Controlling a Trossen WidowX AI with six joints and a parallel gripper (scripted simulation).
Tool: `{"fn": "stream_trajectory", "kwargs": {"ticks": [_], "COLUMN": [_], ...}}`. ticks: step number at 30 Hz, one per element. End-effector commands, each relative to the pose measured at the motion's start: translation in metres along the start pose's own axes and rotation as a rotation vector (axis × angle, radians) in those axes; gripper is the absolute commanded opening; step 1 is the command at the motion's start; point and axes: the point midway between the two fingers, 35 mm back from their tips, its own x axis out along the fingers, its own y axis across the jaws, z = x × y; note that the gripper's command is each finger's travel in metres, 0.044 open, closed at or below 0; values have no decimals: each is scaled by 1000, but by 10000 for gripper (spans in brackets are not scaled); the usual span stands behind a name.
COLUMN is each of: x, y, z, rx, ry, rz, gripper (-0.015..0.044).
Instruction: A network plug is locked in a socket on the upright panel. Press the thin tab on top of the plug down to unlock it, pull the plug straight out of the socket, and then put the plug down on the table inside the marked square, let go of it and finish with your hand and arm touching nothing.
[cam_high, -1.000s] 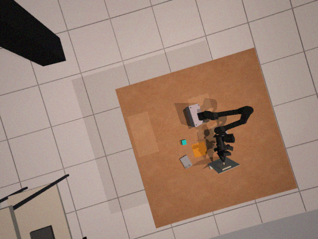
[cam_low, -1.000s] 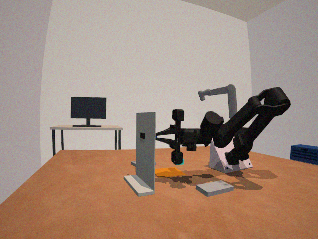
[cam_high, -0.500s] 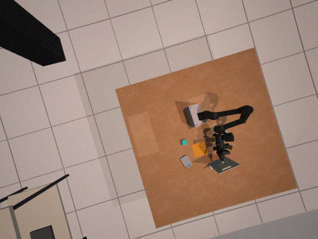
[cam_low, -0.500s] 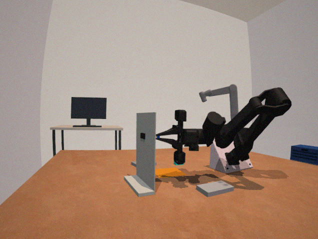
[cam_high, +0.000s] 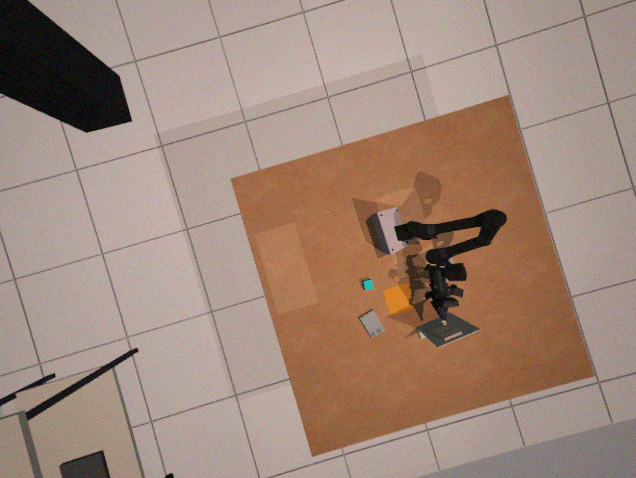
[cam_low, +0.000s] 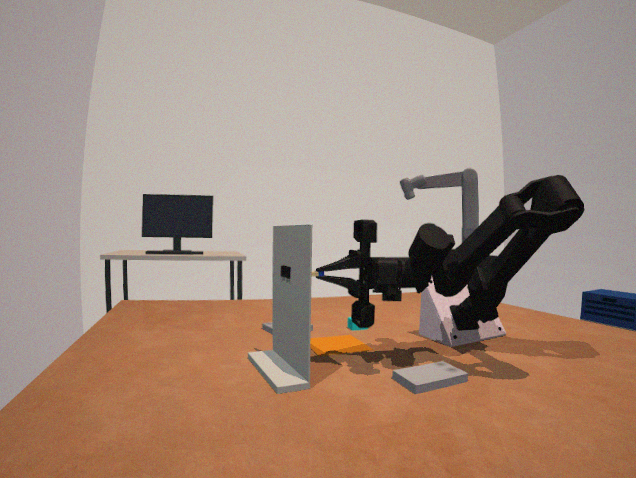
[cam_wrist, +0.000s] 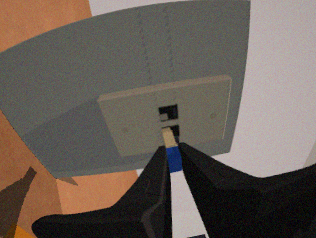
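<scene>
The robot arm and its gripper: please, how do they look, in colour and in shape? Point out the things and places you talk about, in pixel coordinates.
The robot arm (cam_high: 459, 225) (cam_low: 532, 233) is matte black, with thick rounded joints and long links. The black gripper (cam_high: 444, 319) (cam_low: 318, 272) (cam_wrist: 171, 150) has two long, angular fingers that taper to narrow tips. I see no markings.

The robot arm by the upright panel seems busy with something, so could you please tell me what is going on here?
The arm's pincer is shut on a small blue and tan plug, right in front of the upright panel. The plug looks largely or fully out of its socket. It has yet to be set down in the orange square and let go.
</scene>
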Motion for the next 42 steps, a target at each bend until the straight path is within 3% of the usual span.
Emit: {"fn": "stream_trajectory", "kwargs": {"ticks": [1,42], "x": [-3,-27], "y": [0,0], "z": [0,-11], "rx": [-4,-4], "ry": [-5,-4], "rz": [0,1], "gripper": [0,0]}}
